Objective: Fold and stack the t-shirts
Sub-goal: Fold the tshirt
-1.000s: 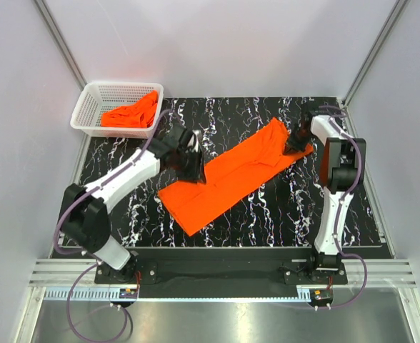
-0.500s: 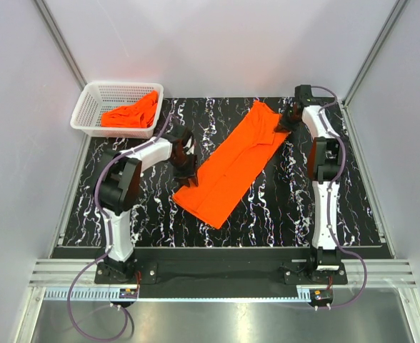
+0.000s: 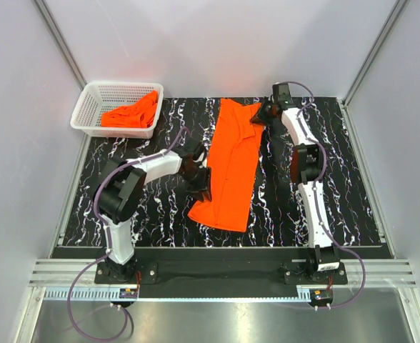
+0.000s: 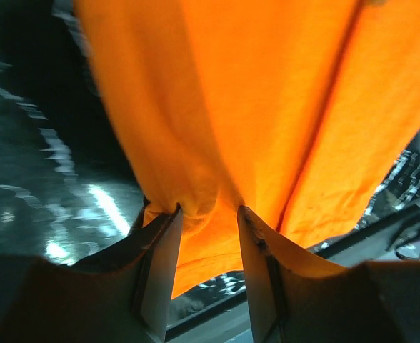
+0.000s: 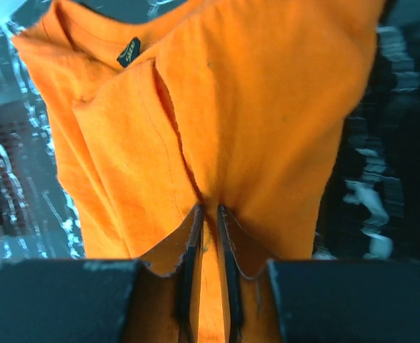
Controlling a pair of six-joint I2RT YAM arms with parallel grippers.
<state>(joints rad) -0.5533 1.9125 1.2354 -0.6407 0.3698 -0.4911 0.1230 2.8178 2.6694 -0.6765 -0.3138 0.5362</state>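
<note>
Orange cloth is what you are handling, and one crumpled t-shirt [image 3: 131,114] waits in the white mesh basket [image 3: 88,96] at the far left corner; leave it for later.

Your left pincer [image 3: 200,183] is part open, its fingers resting on the fabric at the left edge of the folded t-shirt [image 3: 233,153], close to its near end. The left wrist view shows cloth lying between the two fingers. That shirt is a long narrow strip running from the far side of the black marbled bench [image 3: 281,207] toward you, roughly at the bench's middle. I cannot tell whether it rests fully on the bench.

Your right pincer [image 3: 262,113] pinches the far end beside the collar, its fingers almost touching through the thin cloth, with the neck label [image 5: 129,51] just beyond.

I judge the step to be squaring the strip before the next fold. Hold both pincers steady and move the two arms together, so the soft cloth stays taut without stretching. Set it flat before you release. The left fingers only press on the cloth near the edge, so a sharp tug could pull it free or skew the fold.
</note>
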